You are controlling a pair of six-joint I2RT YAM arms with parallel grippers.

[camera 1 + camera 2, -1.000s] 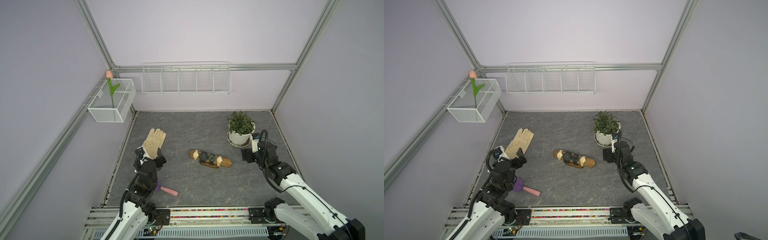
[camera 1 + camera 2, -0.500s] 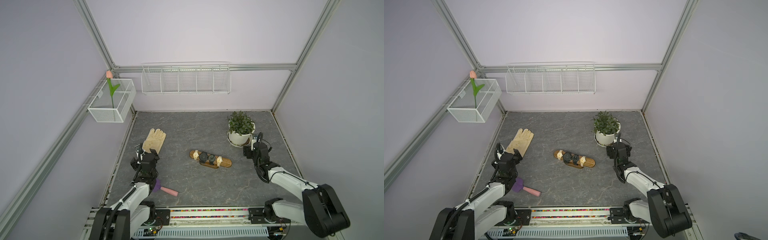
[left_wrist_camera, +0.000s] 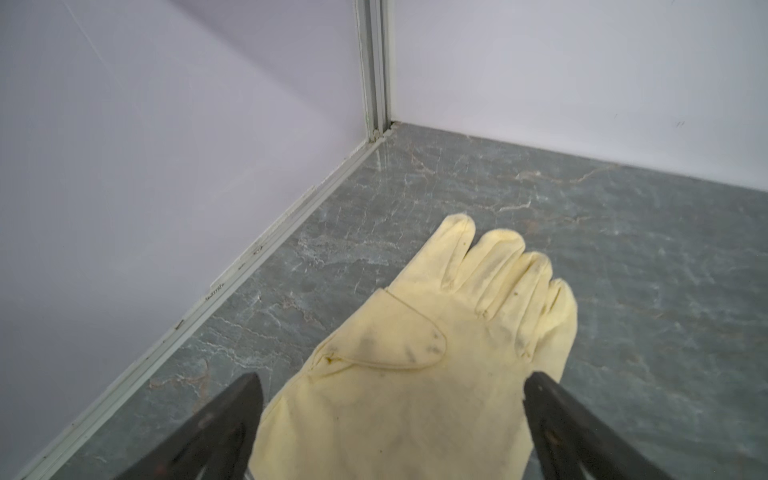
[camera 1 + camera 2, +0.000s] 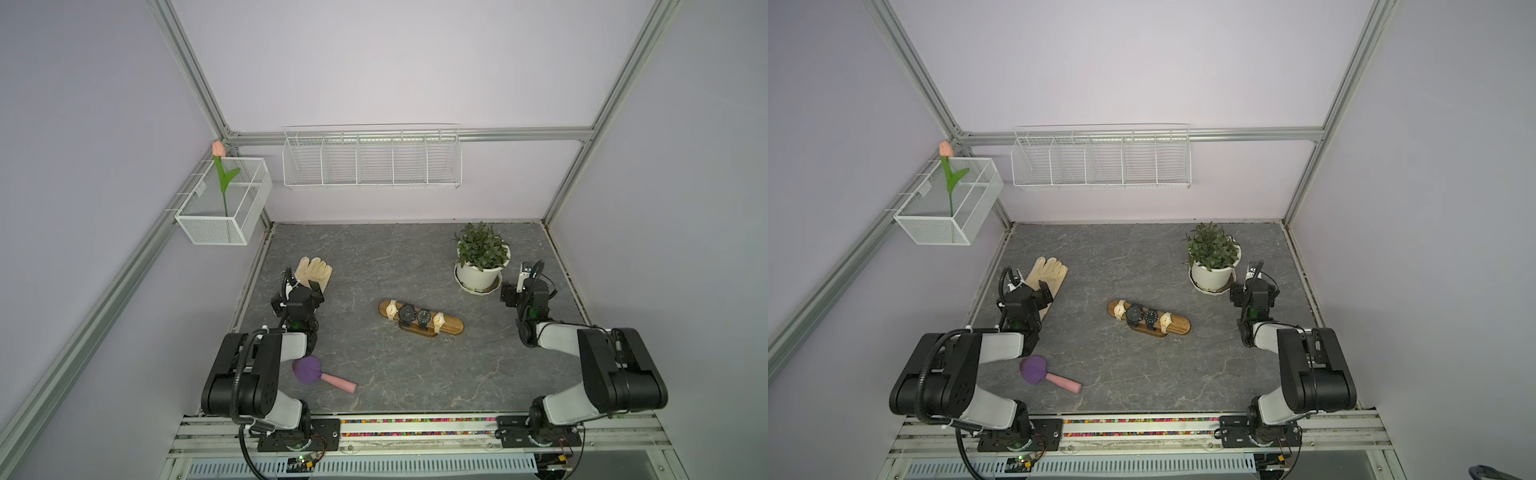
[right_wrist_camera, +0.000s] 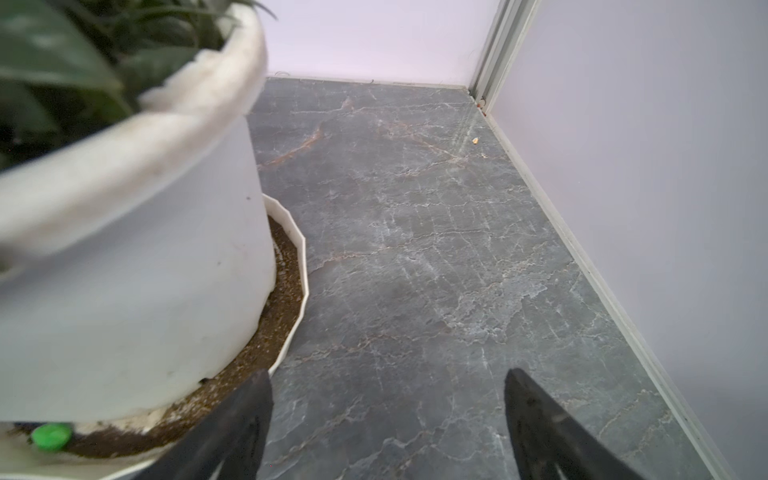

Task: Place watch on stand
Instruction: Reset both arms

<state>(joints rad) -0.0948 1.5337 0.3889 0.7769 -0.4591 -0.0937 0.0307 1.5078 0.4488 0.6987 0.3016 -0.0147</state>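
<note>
The stand (image 4: 454,325) (image 4: 1180,323), a brown wooden bar on an oval base, lies in the middle of the grey table in both top views. Several watches sit across it, among them a black watch (image 4: 407,312) (image 4: 1135,313) and a cream-strapped watch (image 4: 438,320). My left gripper (image 4: 302,286) (image 4: 1030,284) (image 3: 392,376) is far left of the stand, open and low over a glove's cuff. My right gripper (image 4: 524,286) (image 4: 1252,286) (image 5: 387,373) is far right of it, open over bare table with nothing between its fingers.
A cream glove (image 4: 314,270) (image 3: 478,299) lies by the left wall. A potted plant (image 4: 478,276) (image 5: 124,249) on a saucer stands just beside my right gripper. A purple-headed pink-handled brush (image 4: 307,370) lies front left. A wire shelf (image 4: 372,160) and a mesh box (image 4: 224,199) hang on the walls.
Both arms have moved forward and down, away from their bases, bringing the grippers low at the table's sides. Both grippers stayed open. The stand and watches have not moved.
</note>
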